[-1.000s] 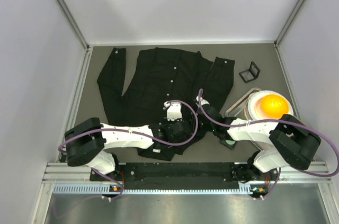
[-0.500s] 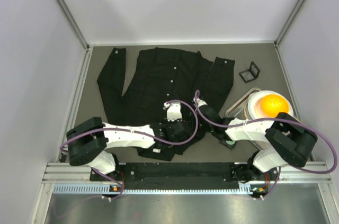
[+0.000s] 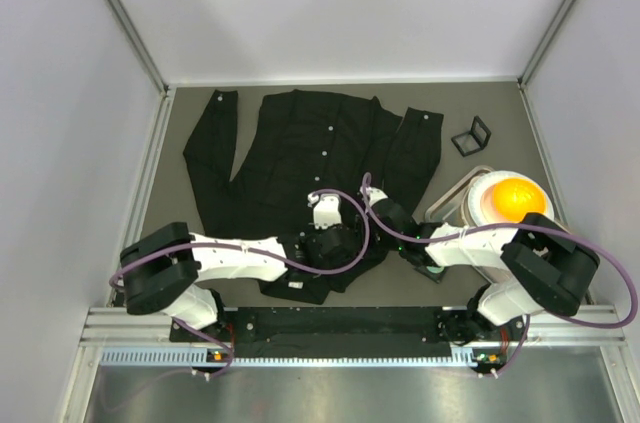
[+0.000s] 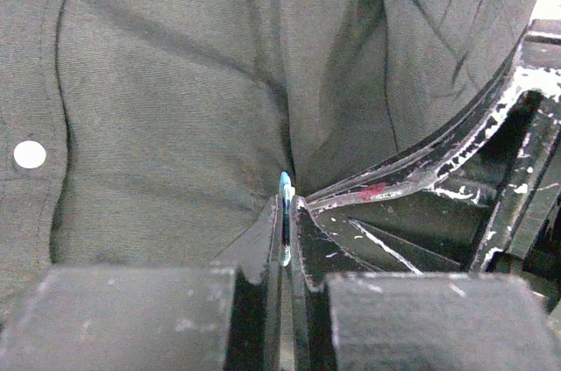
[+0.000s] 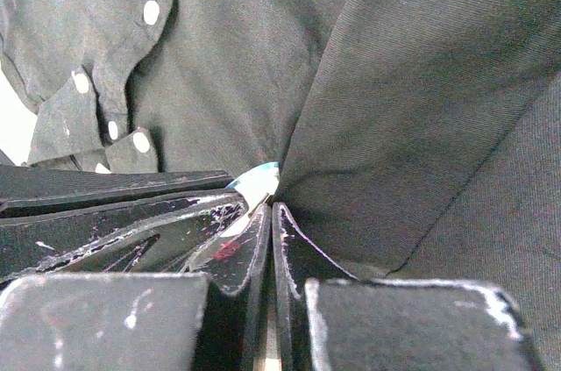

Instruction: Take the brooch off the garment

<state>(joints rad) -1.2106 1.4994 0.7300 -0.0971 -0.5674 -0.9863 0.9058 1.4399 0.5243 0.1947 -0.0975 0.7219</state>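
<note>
Got the left tool [image 4: 287,235] clamped shut on the thin blue-edged brooch [image 4: 284,200], at the near right part of the garment [image 3: 290,153]. Got the right tool [image 5: 268,231] squeezed shut on a fold of that black cloth, tips just beside the left's. Further out, seeing it spread over the bench [image 3: 490,103], white buttons [image 3: 330,129] up. Off right, spotting an orange ball [image 3: 515,200], then a small black frame [image 3: 472,136].

light: bright, even, overhead | shadows: soft | wrist views: near foreground blurred | white patches overexposed
</note>
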